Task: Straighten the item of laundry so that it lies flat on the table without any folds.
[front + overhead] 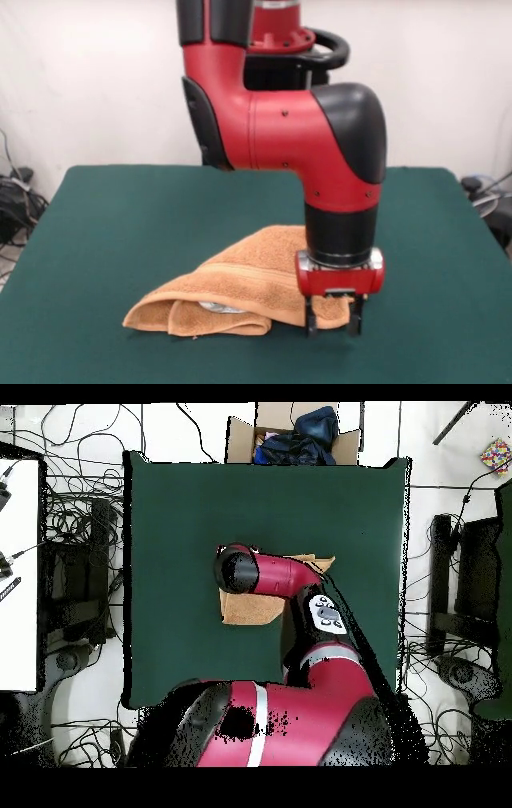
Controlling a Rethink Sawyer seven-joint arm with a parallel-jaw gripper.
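Observation:
The orange-tan towel (240, 280) lies crumpled on the green table (120, 208), folded over itself, with a rolled fold along its near-left edge and a pale patch showing under that fold. My gripper (332, 323) is down at table level at the towel's right corner. Its fingers (310, 324) stand apart on either side of the corner cloth and look open. In the overhead view the arm's black wrist (237, 571) hides the gripper. Parts of the towel (250, 609) show beside the arm on the table (180, 504).
A cardboard box (290, 434) with dark cloth in it stands just past the table's far edge in the overhead view. Cables and equipment lie on the floor on both sides. The red arm (300, 574) crosses the table's middle.

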